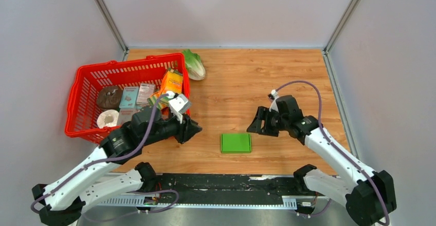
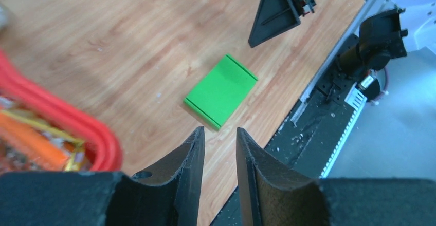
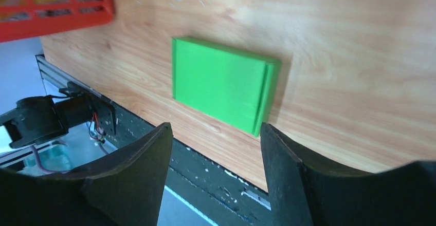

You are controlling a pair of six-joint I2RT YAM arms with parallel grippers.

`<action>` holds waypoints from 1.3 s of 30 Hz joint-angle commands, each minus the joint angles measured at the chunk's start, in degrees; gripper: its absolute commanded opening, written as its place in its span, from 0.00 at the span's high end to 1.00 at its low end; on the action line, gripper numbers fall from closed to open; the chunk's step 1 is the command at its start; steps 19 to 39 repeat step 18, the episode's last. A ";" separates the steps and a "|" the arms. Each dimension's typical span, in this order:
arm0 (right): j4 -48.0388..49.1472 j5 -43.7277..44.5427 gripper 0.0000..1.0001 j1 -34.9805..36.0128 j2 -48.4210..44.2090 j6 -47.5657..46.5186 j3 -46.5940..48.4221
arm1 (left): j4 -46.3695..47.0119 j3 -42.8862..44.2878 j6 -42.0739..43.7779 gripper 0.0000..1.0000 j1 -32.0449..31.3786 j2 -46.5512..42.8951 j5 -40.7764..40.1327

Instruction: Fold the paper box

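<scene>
The paper box (image 1: 236,143) is a flat, closed bright green rectangle lying on the wooden table near the front edge, between the two arms. It shows in the left wrist view (image 2: 221,90) and in the right wrist view (image 3: 223,83) too. My left gripper (image 1: 194,129) hovers to its left, open, with nothing between its fingers (image 2: 218,133). My right gripper (image 1: 257,123) hangs to the box's upper right, open and empty (image 3: 213,129). Neither gripper touches the box.
A red basket (image 1: 82,87) with several packets, an orange carton (image 1: 172,82) and round items stands at the left, close behind the left arm. A pale lettuce (image 1: 194,64) lies at the back. The black rail (image 1: 226,187) runs along the table's front edge.
</scene>
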 commanded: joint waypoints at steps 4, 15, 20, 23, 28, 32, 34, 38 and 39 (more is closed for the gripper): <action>-19.43 25.91 0.29 3.02 -9.56 -11.70 29.03 | -13.47 19.44 11.18 0.58 -0.07 -6.91 -17.62; -15.50 39.14 0.00 3.02 -19.50 -24.19 48.13 | -13.05 35.98 15.77 0.46 0.02 -7.53 -26.52; -14.63 36.15 0.00 2.94 -23.01 -25.86 46.57 | -14.10 37.47 15.86 0.46 -0.07 -6.22 -26.35; -14.63 36.15 0.00 2.94 -23.01 -25.86 46.57 | -14.10 37.47 15.86 0.46 -0.07 -6.22 -26.35; -14.63 36.15 0.00 2.94 -23.01 -25.86 46.57 | -14.10 37.47 15.86 0.46 -0.07 -6.22 -26.35; -14.63 36.15 0.00 2.94 -23.01 -25.86 46.57 | -14.10 37.47 15.86 0.46 -0.07 -6.22 -26.35; -14.63 36.15 0.00 2.94 -23.01 -25.86 46.57 | -14.10 37.47 15.86 0.46 -0.07 -6.22 -26.35; -14.63 36.15 0.00 2.94 -23.01 -25.86 46.57 | -14.10 37.47 15.86 0.46 -0.07 -6.22 -26.35; -14.63 36.15 0.00 2.94 -23.01 -25.86 46.57 | -14.10 37.47 15.86 0.46 -0.07 -6.22 -26.35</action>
